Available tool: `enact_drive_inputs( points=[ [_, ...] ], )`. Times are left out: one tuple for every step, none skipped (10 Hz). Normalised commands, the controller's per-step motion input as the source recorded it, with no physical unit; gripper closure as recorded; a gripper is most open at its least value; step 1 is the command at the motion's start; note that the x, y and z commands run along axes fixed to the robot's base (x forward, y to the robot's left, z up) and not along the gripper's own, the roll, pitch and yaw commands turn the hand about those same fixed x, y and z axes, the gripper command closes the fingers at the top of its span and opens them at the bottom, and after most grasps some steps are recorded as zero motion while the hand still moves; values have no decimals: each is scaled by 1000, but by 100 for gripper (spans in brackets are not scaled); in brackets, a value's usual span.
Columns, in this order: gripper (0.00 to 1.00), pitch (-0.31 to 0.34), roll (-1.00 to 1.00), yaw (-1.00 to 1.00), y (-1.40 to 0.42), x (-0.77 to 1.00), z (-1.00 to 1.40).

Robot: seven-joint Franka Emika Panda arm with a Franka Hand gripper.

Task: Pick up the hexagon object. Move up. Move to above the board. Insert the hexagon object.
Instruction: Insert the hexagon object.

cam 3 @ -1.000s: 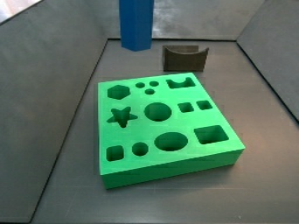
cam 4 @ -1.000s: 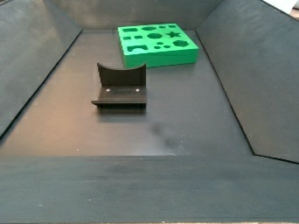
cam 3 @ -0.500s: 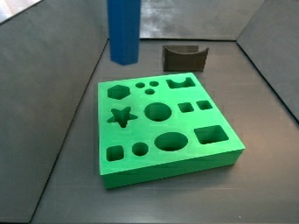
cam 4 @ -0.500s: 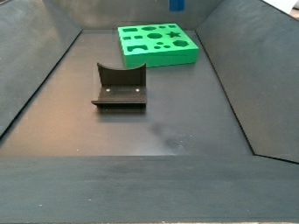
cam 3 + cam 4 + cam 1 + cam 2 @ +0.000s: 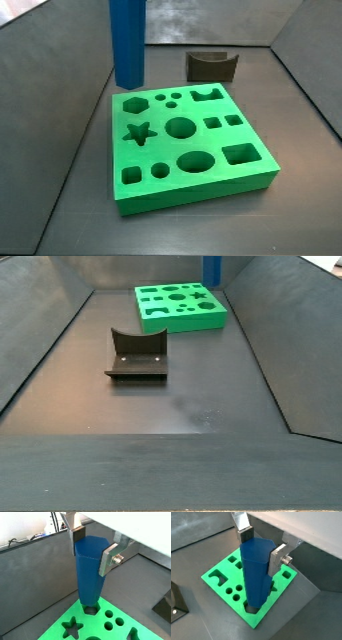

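Observation:
The hexagon object (image 5: 90,574) is a tall blue prism, held upright between the fingers (image 5: 110,554) of my gripper (image 5: 93,544), which is shut on its top end. It also shows in the wrist view (image 5: 258,574). Its lower end hangs over the hexagon hole (image 5: 134,103) at a corner of the green board (image 5: 201,185). In both side views only the bar shows (image 5: 127,45) (image 5: 214,268); the gripper is above the frame. The board (image 5: 178,318) lies on the floor, and part of it shows in both wrist views (image 5: 73,614) (image 5: 228,569).
The dark fixture (image 5: 211,65) stands just behind the board, and in a side view (image 5: 136,354) near the middle of the floor. Sloped dark walls (image 5: 54,150) enclose the bin on all sides. A corner of the fixture shows in a wrist view (image 5: 176,604).
The blue bar has moved from behind the board, away from the fixture, to over the board's hexagon-hole corner, and it hangs lower now. The board and fixture have not moved.

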Motion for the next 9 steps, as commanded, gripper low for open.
enact_drive_inputs(
  points=[
    [100,-36,0,0,0,-31,-100],
    [100,-40,0,57,0,11,-231],
    [100,0,0,117,97,189,-294],
    [100,-4,20,83,49,137,-371],
    [100,-16,6,146,129,266,-366],
    [100,-31,40,151,131,86,-403],
    [100,-3,0,0,194,-111,-49],
    [100,-37,93,0,0,-54,-217],
    [100,-19,77,100,0,-37,-297]
  ],
)
